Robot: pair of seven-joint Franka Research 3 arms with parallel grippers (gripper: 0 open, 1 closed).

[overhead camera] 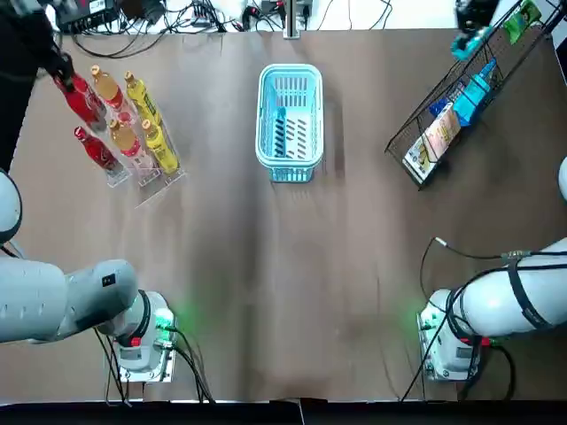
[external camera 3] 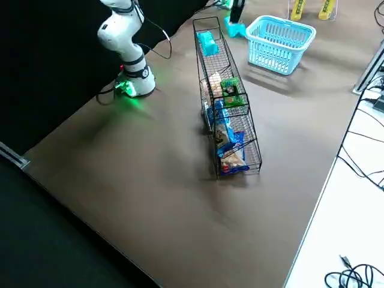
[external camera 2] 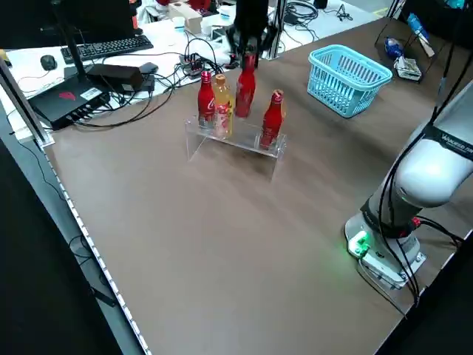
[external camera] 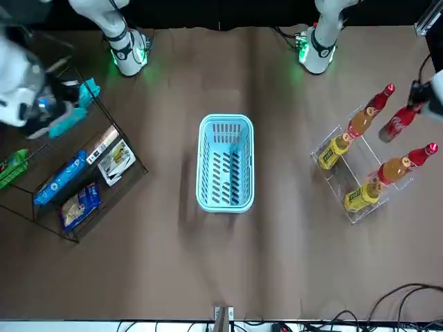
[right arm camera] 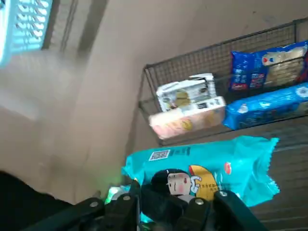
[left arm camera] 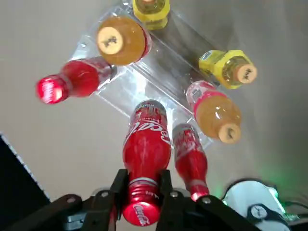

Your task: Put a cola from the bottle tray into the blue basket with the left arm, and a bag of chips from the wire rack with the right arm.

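Observation:
My left gripper [left arm camera: 142,202] is shut on the neck of a red cola bottle [left arm camera: 147,151], held a little above the clear bottle tray [left arm camera: 161,62]. From overhead the gripper [overhead camera: 57,64] and cola [overhead camera: 81,99] hang over the tray's far left corner. Two more colas, such as this cola [overhead camera: 97,149], stand in the tray. My right gripper [right arm camera: 168,198] is shut on a teal chip bag [right arm camera: 204,168], lifted above the wire rack [overhead camera: 461,106]. The blue basket [overhead camera: 290,119] stands in the middle at the far side of the table, with nothing in it.
Orange and yellow bottles [overhead camera: 146,124] fill the rest of the tray. Blue, white and green snack bags [external camera: 76,187] stay in the rack [external camera: 83,180]. Cables and equipment lie beyond the table's far edge. Both arm bases sit at the near edge.

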